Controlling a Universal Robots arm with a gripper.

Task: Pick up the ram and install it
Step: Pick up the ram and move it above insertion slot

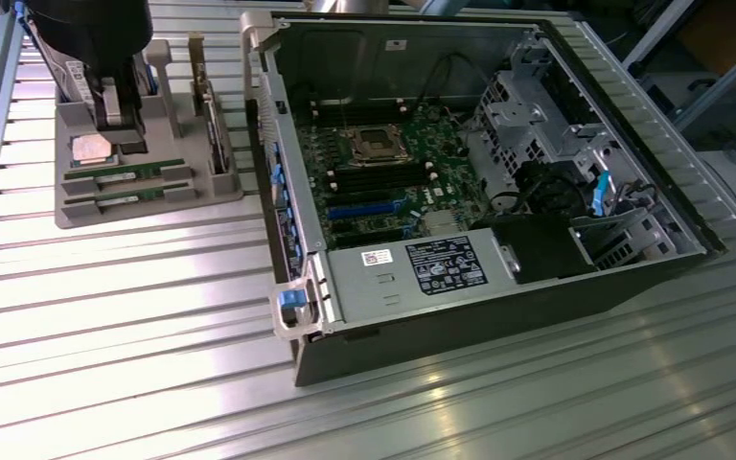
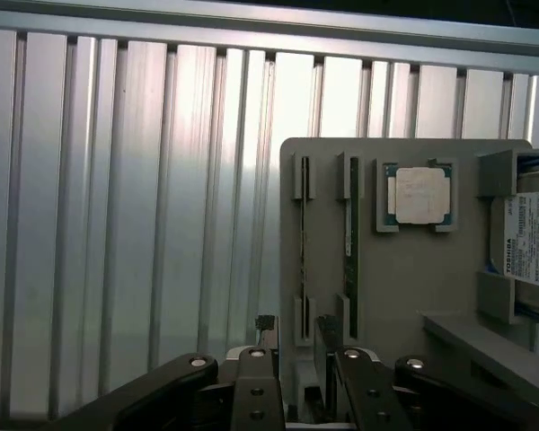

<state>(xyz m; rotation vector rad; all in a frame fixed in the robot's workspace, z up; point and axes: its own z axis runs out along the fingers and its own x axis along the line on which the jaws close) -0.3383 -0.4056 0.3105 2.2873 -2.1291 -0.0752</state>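
We saw the pincer (image 2: 296, 328) only partly open and empty above the tray (image 2: 404, 278) on the counter (image 1: 150, 316). Its tips sat either side of the line of the ram (image 2: 304, 242), which stood on edge in its slot beside a twin (image 2: 350, 224). We judged the ram light, stiff, thin and fragile, best pinched gently and squarely across its flat faces at mid-length.
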